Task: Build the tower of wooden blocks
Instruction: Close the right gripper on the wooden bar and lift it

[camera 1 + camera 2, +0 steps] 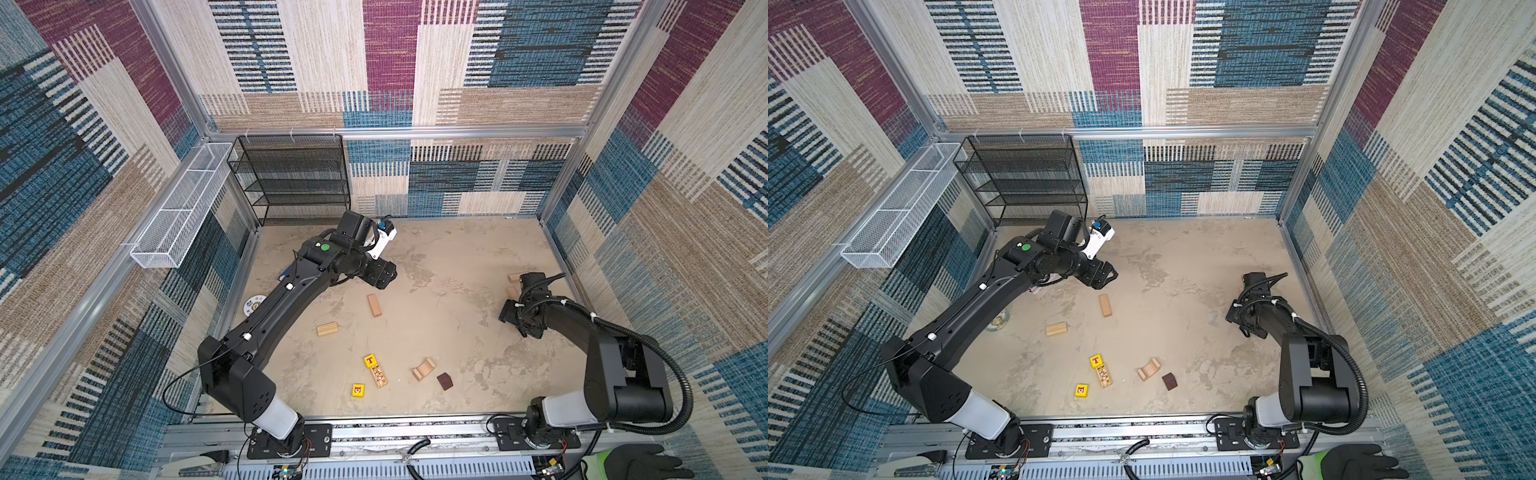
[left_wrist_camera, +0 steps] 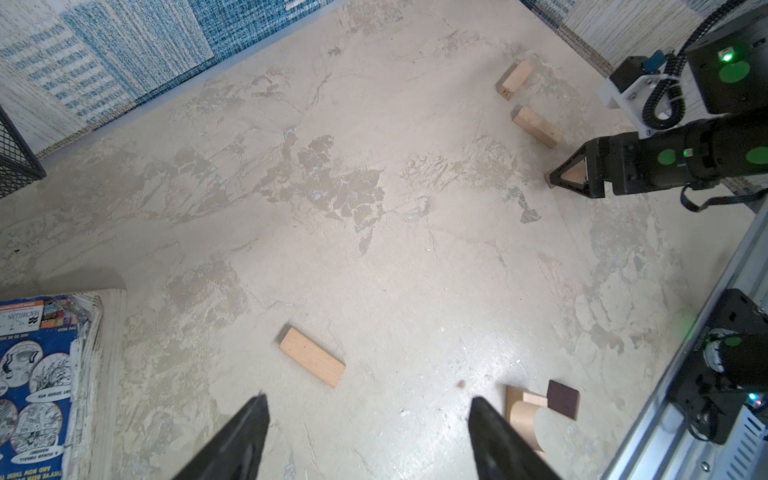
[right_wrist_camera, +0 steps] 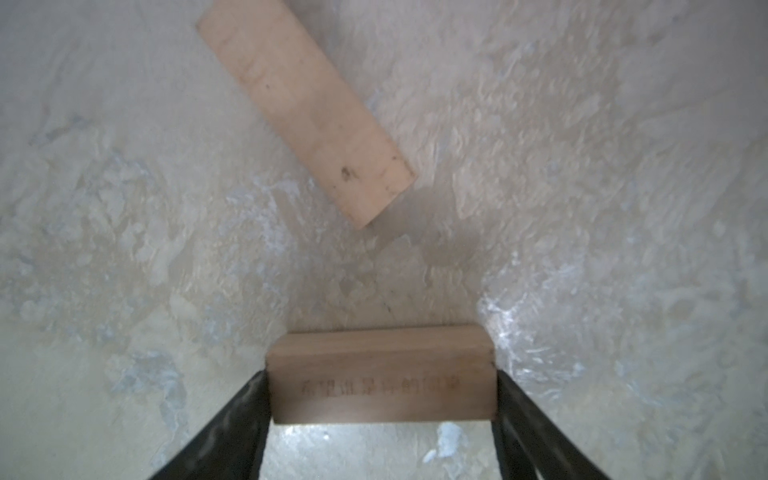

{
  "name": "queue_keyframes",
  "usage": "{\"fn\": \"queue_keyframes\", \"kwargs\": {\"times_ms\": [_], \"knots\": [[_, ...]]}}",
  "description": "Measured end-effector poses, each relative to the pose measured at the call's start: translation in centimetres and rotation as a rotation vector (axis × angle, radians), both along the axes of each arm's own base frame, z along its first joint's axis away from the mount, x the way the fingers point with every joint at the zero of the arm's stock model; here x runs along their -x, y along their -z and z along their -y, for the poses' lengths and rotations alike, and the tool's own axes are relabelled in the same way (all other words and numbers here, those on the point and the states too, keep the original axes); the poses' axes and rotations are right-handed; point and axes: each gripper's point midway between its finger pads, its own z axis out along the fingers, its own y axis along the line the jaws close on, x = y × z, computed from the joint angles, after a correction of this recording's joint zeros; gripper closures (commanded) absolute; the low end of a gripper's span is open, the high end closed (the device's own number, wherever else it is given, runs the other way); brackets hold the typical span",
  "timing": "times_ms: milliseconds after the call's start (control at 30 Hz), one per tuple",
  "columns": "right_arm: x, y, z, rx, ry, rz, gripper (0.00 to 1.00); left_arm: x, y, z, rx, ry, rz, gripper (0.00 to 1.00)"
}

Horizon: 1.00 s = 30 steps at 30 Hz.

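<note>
No tower yet: every piece lies single on the tabletop (image 1: 436,257), nothing stacked on anything. The right claw (image 3: 380,376) is down low near the right wall, closed on the short ends of an engraved bar (image 3: 374,353). I'd call that the first pick-up, with the whole build left to do. Whether the bar is clear of the surface I cannot tell. A plain bar (image 3: 303,112) lies near it at an angle, not touching. The left claw (image 2: 368,399) hangs toward the back, fingers spread wide, holding nothing.

The rest is scattered over the middle and front. There is a middle bar (image 1: 374,305) and a neighbouring bar (image 1: 327,329). A yellow T cube (image 1: 370,360) seems to touch the end of a printed bar (image 1: 379,376). Nearby are a second yellow cube (image 1: 358,390), an arch (image 1: 424,369) and, just beside it, a dark brown cube (image 1: 444,381).

The bars are pale, smooth, square-edged wood, and the engraved one carries faint burnt-in characters along its side. The yellow cubes are painted, with red marks on top. The arch has a half-round hollow cut through it. The tabletop is mottled beige, rough like patchy plaster.
</note>
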Motion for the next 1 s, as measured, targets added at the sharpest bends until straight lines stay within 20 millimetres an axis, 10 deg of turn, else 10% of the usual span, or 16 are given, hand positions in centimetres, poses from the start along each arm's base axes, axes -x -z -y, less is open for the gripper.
{"fn": "queue_keyframes", "kwargs": {"times_ms": [1000], "knots": [[-0.1, 0.4, -0.2, 0.057, -0.041, -0.065, 0.13, 0.1, -1.0, -0.4, -0.008, -0.009, 0.032, 0.2]]}}
